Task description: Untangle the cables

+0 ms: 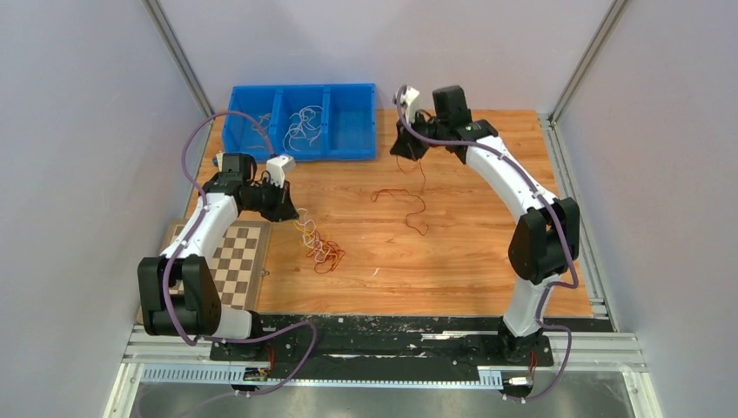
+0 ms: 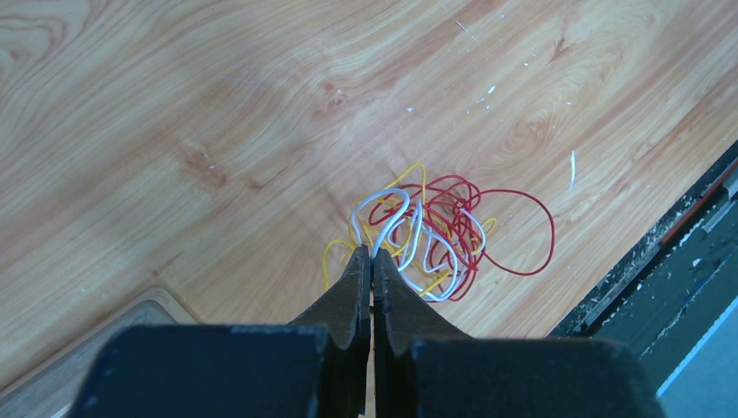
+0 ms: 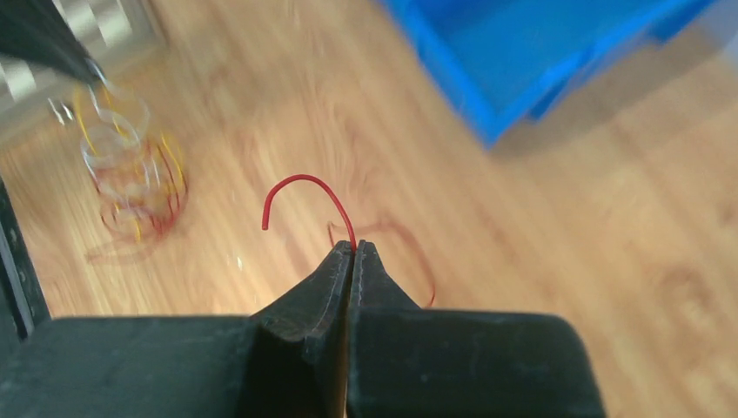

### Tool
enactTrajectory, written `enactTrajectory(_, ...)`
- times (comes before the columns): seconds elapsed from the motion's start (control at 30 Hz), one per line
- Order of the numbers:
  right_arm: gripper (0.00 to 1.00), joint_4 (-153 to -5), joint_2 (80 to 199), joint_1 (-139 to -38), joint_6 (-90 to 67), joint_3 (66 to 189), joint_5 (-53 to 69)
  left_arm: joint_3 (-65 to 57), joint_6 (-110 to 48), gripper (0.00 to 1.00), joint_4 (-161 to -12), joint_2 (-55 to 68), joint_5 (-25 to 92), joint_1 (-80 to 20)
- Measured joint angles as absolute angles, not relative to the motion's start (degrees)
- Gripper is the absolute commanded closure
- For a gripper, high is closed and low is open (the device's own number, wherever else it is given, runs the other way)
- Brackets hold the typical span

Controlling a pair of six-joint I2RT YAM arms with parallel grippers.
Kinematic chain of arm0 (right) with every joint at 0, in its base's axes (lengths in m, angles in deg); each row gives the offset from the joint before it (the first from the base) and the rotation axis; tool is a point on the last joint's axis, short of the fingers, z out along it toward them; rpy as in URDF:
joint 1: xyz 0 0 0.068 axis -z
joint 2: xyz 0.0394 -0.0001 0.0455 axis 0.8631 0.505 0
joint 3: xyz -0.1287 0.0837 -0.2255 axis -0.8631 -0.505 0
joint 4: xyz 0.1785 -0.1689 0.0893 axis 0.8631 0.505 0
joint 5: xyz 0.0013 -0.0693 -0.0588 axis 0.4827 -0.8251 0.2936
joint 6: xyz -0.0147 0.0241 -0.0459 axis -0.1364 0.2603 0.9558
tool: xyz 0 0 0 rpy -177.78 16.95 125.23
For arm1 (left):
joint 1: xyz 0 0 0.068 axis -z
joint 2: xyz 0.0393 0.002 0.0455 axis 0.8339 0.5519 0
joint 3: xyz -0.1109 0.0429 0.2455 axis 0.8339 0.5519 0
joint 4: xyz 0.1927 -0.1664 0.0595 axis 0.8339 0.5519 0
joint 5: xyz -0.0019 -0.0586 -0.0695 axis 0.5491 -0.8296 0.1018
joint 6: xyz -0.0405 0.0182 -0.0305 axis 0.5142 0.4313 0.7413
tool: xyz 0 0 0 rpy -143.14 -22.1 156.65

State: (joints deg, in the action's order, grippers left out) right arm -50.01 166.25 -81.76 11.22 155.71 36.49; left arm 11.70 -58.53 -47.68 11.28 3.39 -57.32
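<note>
A knot of white, red and yellow cables (image 1: 318, 248) (image 2: 431, 235) lies left of centre on the wooden table. My left gripper (image 1: 285, 207) (image 2: 372, 252) is shut on a white cable (image 2: 390, 228) at the knot's upper end, lifting it. My right gripper (image 1: 407, 148) (image 3: 354, 247) is raised near the blue bin and shut on a red cable (image 3: 306, 192), whose short end curls above the tips. The rest of that red cable (image 1: 409, 200) hangs down and trails across the table's middle. The knot (image 3: 130, 178) shows blurred in the right wrist view.
A blue bin (image 1: 300, 122) with three compartments stands at the back left, holding white and tan wires. A checkerboard mat (image 1: 231, 261) lies at the left edge. A black rail (image 1: 383, 326) borders the table's near edge.
</note>
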Motion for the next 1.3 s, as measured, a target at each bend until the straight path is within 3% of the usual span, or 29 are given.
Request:
enactTrajectory(0.13,1.00,-46.19,163.78,-81.78,16.27,143.54,33.69,11.70,-58.49,1.00,-47.83,11.98,3.28,-57.36)
enactTrajectory(0.27,0.96,-42.76,165.25,-81.76,19.65,139.85,28.86,11.70,-58.14,1.00,-47.90,13.05,3.08,-57.36)
enactTrajectory(0.3,0.90,-42.58,166.01,-81.73,20.24,139.91,27.99,11.70,-58.05,1.00,-47.90,13.29,3.08,-57.36)
enactTrajectory(0.43,0.42,-41.03,171.11,-81.71,21.82,142.58,26.24,11.68,-57.68,1.00,-47.92,13.64,3.04,-57.34)
enactTrajectory(0.53,0.21,-39.15,175.91,-81.60,22.76,145.37,25.71,11.59,-57.46,1.00,-47.92,13.64,3.08,-57.36)
enactTrajectory(0.67,0.02,-37.05,178.82,-80.99,22.89,146.14,25.69,11.59,-57.42,1.00,-47.90,13.64,3.13,-57.36)
enactTrajectory(1.2,0.00,-36.59,179.89,-80.16,19.94,146.27,28.27,12.22,-57.44,1.00,-47.85,12.33,3.34,-57.36)
enactTrajectory(1.3,0.10,-37.62,181.07,-81.49,18.89,146.29,25.49,12.22,-57.44,1.00,-47.87,12.33,3.34,-57.36)
